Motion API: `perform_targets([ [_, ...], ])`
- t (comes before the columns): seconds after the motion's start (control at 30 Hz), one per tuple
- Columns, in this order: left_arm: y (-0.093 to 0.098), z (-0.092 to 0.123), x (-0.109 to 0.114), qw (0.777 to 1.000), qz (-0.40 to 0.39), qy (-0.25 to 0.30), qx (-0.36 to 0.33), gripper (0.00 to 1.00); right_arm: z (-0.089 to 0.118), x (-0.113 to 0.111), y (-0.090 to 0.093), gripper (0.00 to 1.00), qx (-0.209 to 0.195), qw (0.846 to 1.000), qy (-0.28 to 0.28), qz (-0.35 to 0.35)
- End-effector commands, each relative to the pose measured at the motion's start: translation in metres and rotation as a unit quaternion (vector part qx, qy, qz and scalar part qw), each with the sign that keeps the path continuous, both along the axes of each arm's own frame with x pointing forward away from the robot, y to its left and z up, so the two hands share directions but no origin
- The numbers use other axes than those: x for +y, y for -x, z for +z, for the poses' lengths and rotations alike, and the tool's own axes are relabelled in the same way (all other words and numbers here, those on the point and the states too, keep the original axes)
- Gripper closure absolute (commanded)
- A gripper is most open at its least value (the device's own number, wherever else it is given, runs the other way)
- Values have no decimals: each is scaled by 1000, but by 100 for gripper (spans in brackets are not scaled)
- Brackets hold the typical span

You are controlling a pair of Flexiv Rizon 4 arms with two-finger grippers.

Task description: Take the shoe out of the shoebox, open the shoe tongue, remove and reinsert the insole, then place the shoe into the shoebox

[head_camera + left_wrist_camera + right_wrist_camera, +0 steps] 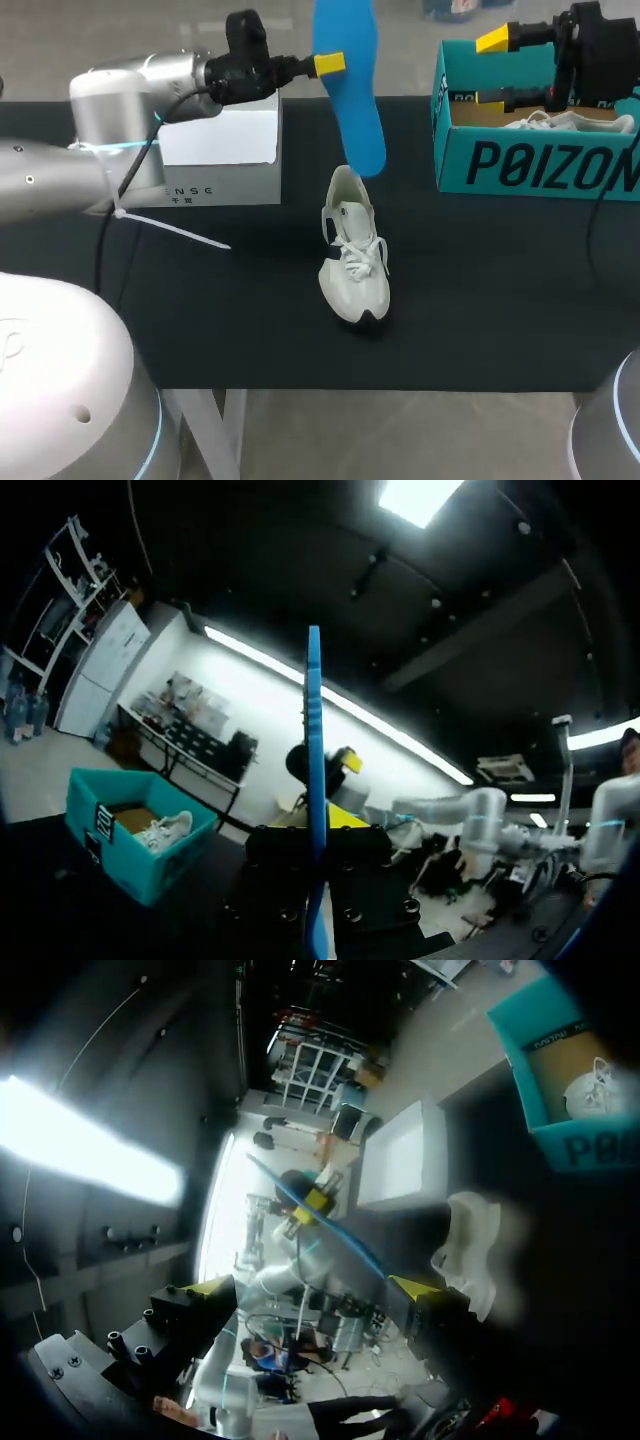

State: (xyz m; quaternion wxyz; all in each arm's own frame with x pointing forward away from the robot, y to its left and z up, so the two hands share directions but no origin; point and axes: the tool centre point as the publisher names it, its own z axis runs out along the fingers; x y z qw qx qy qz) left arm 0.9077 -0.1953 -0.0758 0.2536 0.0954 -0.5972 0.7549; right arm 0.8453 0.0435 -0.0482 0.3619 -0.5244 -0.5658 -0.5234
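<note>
The left pincer pinches the flat blue insole just above the white laced sneaker, likely for reinsertion, while the right pincer hangs spread above the teal shoebox

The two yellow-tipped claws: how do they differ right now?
The left gripper is shut on the blue insole, holding it up over the white shoe; the right gripper is open and empty. The left gripper is by the white box; the right gripper hangs above the teal shoebox. Both have yellow tips and point toward the table's middle.
</note>
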Motion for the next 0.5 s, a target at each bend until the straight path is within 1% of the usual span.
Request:
perform_targets([
  [0.03, 7, 11, 3, 967, 3, -155, 200, 100, 0, 1, 0, 0, 0, 1000, 0, -1],
  [0.17, 9, 10, 4, 959, -7, -162, 231, 100, 0, 1, 0, 0, 0, 1000, 0, -1],
  [0.23, 5, 12, 3, 963, -3, -118, 242, 100, 0, 1, 0, 0, 0, 1000, 0, -1],
  [0.5, 5, 12, 3, 963, -3, -118, 242, 100, 0, 1, 0, 0, 0, 1000, 0, -1],
])
